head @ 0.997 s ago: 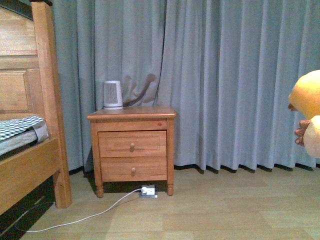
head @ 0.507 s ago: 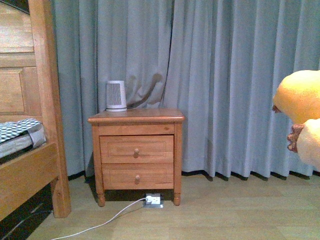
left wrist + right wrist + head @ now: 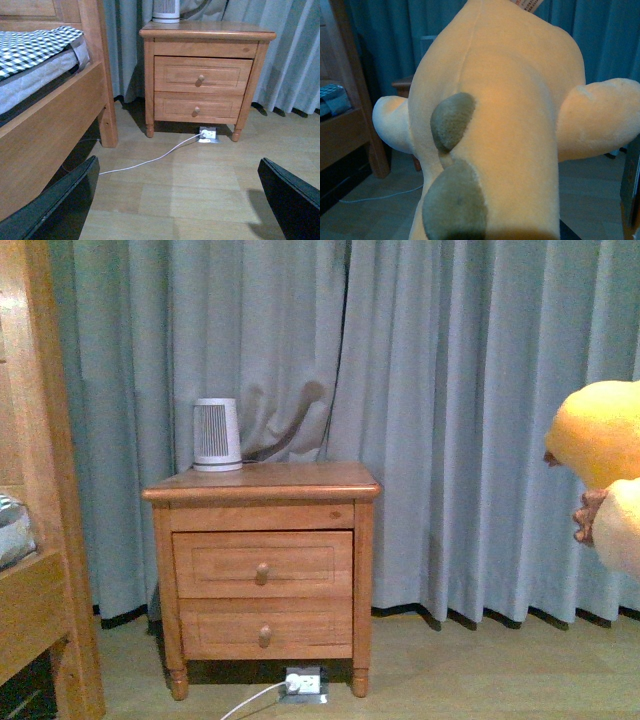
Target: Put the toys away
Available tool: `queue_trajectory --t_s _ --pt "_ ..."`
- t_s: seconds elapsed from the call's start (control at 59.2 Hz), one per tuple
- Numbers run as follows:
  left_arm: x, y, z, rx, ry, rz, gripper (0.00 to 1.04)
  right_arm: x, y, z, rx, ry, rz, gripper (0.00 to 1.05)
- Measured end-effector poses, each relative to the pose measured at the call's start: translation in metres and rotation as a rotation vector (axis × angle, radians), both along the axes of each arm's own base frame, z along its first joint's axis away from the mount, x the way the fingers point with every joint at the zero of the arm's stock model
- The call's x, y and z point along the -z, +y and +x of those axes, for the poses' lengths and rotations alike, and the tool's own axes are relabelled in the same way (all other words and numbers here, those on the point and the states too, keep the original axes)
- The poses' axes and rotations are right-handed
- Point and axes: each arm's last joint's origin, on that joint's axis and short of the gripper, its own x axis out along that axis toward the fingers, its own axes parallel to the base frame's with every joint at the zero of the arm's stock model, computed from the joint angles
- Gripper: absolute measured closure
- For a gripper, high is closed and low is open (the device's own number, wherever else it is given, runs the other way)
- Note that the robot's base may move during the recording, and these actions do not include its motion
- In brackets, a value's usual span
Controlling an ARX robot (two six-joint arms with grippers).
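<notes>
Blue curtains [image 3: 450,390] back the plush toy [image 3: 510,125] hiding the right fingers, grip unclear; left fingers [image 3: 65,200] gape empty.

White ribbed heater [image 3: 216,434] on wooden two-drawer nightstand [image 3: 262,570]; grey-blue curtain [image 3: 450,390] behind. Wooden bed frame [image 3: 45,490] left. White power strip [image 3: 302,683] under nightstand. Yellow-orange plush toy [image 3: 600,435] far right.

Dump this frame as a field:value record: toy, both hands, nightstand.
plush toy: yellow-orange, in the air at the right, off the floor
right hand: holds plush toy, fingers hidden by it
left hand: open, empty, well above the floor
nightstand: both drawers shut
on nightstand: white slatted appliance, rear left
under nightstand: power socket with white cable
bed frame: left of nightstand
</notes>
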Motion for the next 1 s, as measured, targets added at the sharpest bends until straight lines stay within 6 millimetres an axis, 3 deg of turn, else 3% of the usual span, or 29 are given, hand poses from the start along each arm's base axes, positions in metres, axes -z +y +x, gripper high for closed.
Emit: queue_trajectory --t_s 0.997 --pt "0.0 0.0004 0.0 -0.007 0.0 0.0 0.06 0.0002 0.0001 0.0003 -0.001 0.003 -0.001 0.98"
